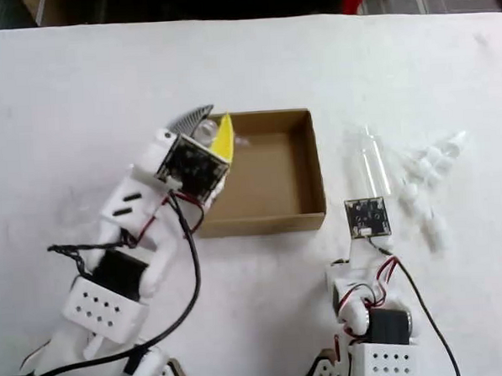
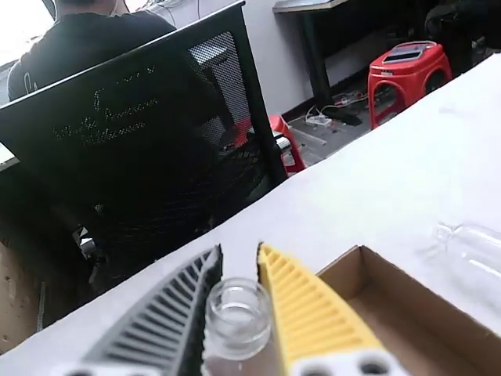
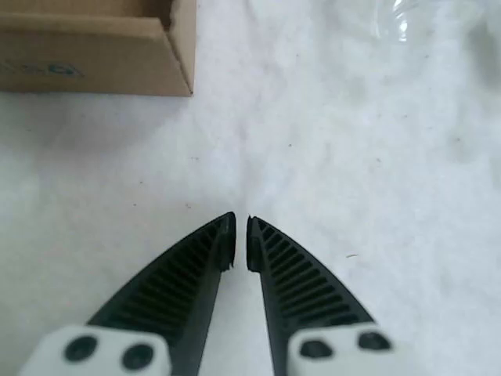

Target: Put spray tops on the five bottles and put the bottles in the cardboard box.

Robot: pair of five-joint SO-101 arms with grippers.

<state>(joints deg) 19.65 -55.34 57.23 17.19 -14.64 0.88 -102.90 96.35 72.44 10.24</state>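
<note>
- While clamped in left gripper (image 2: 239, 258) between grey and yellow jaws, shows a bare open mouth to the wrist camera: bottle (image 2: 237, 317), no top fitted.
- Hangs at far-left corner of box (image 1: 261, 224), about over the rim, not clearly inside.
- Right gripper (image 3: 240, 235): jaws almost touching, nothing between them, low over table (image 1: 61, 97) just off the box's near-right corner.
- Tops (image 1: 431, 174): heaped right of box, well apart from left gripper, box between.
- Loose bottle (image 1: 373, 160): flat on its side between box and tops, long axis running away from the arms.
- Judged: right arm far nearer the tops; capping likely needs a top fetched from that side and carried toward the bottle.
</note>
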